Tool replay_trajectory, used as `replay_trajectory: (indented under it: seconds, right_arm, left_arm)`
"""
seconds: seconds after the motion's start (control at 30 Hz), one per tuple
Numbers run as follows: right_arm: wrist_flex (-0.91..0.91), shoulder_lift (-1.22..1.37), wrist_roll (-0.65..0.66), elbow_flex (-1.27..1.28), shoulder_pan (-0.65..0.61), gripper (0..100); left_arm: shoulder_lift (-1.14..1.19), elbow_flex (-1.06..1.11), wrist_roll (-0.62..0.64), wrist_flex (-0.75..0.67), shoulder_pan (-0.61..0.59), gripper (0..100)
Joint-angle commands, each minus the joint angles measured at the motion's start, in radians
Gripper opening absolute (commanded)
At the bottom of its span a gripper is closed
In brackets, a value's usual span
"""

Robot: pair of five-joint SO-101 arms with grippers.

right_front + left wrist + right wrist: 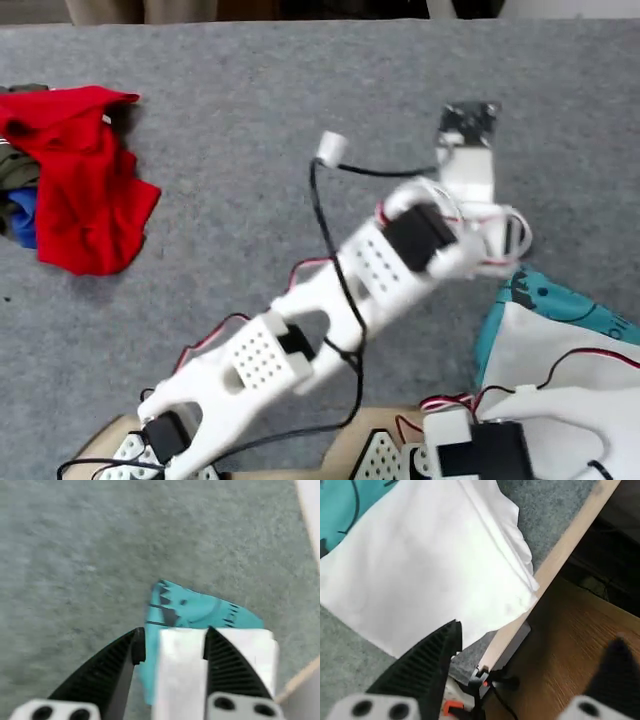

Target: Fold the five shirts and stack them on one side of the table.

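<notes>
Left wrist view, left tool (174, 639) parted, empty, right tool (536, 636) wide apart, empty, near white shirt (420, 570)

Seemingly a robotics workbench: grey felt-covered table (250, 70) carrying wired white arms (370, 265).

A plain red crumpled cloth shirt (85, 180), a mottled grey felt-like table cover (250, 90), a plain white folded cloth shirt (420, 570), a teal cloth shirt (200, 607) printed with dark markings, a pale tan wooden table edge (573, 535) and a white plastic arm (370, 265) with black motor blocks.
</notes>
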Motion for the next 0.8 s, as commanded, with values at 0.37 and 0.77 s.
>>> replay_trajectory:
  seconds: [0.37,0.77]
  right_arm:
    - [0.095,-0.205,0.002,0.067,-0.378,2.1]
    - [0.094,-0.354,-0.135,0.248,-0.756,2.3]
  left_arm:
    - [-0.128,-0.025,-0.199,0.061,-0.818,2]
    - [-0.206,0.411,-0.417,0.061,-1.330,2]
